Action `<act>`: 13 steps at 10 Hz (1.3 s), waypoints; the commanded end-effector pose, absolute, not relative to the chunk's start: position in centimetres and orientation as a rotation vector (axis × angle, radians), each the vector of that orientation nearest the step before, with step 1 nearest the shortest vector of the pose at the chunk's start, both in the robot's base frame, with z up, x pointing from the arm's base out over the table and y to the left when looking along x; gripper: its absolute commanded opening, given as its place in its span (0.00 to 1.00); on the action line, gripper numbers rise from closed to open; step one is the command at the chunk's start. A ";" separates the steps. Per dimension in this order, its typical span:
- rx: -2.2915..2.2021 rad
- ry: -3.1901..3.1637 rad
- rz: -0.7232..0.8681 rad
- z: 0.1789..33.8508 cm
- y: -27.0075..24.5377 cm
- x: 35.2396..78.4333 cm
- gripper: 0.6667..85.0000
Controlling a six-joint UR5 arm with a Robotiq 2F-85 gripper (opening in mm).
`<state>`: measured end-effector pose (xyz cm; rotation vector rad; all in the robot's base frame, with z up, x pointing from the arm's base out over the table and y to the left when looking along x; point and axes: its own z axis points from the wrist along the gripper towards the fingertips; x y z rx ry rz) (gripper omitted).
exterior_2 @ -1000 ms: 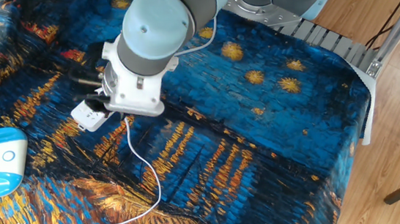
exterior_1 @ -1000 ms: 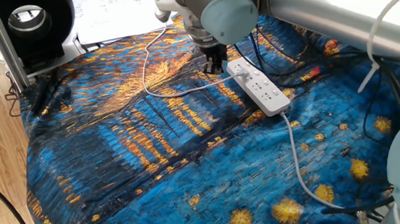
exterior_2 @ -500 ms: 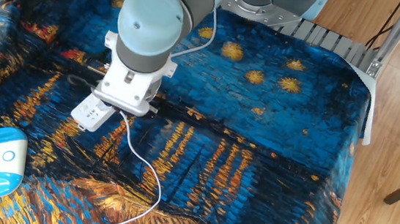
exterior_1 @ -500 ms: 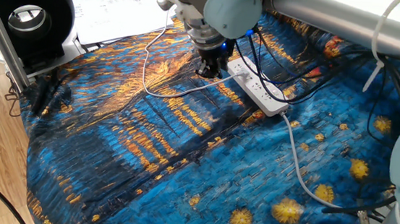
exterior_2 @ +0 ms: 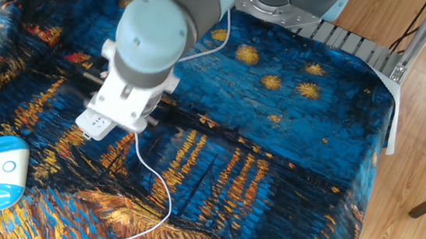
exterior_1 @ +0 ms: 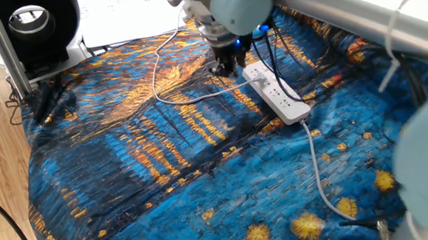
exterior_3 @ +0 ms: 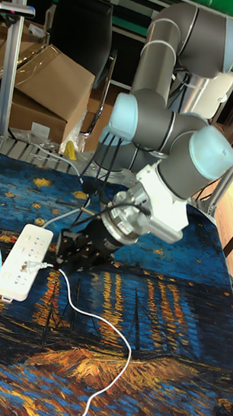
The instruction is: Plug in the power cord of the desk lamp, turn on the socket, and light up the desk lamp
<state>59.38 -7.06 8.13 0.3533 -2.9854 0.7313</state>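
White socket [exterior_1: 276, 93], lengthwise toward end effector [exterior_1: 224, 66]

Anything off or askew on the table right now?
Nothing stands out. The socket lies flat on the cloth, the power cord runs loose into its second outlet from the end, and the end effector sits beside that plug. No damage visible.

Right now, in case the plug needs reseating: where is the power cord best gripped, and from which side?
Grip the power cord at the small white plug at its end, not along the thin, limp line. The plug sits at the socket with the cord leaving sideways, so coming from that side, where the pincer hangs, looks best.
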 end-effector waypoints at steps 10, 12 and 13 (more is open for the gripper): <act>-0.045 -2.717 0.862 4.6 -9.3 57.6 0.38; -0.051 -2.706 0.869 5.4 -10.2 56.7 0.38; -0.053 -2.692 0.915 5.8 -11.1 56.8 0.41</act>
